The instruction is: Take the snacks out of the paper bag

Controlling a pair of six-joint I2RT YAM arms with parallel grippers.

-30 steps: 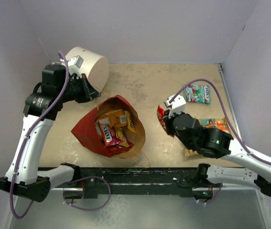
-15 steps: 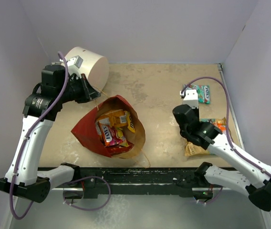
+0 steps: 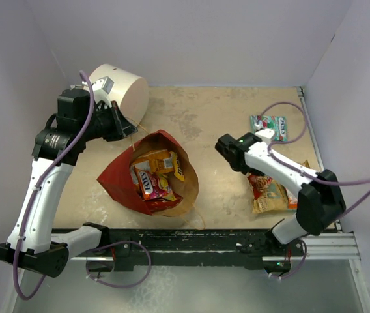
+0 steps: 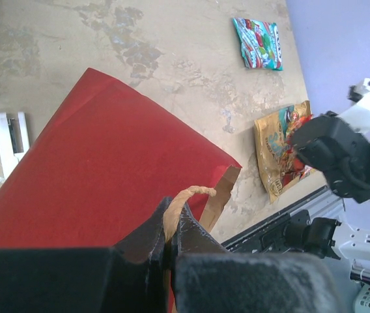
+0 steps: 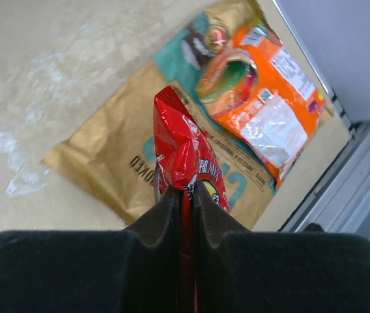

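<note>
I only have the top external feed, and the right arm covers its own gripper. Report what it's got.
Observer: The right wrist view shows the right gripper shut on a red packet, pinched at its edge.
Operator: Give me what's below it.
Observer: A tan packet lies flat on the table, with an orange packet lying partly on it.
Operator: Now the left side.
Observer: The left wrist view shows the left gripper shut on the string handle of the paper bag.
</note>
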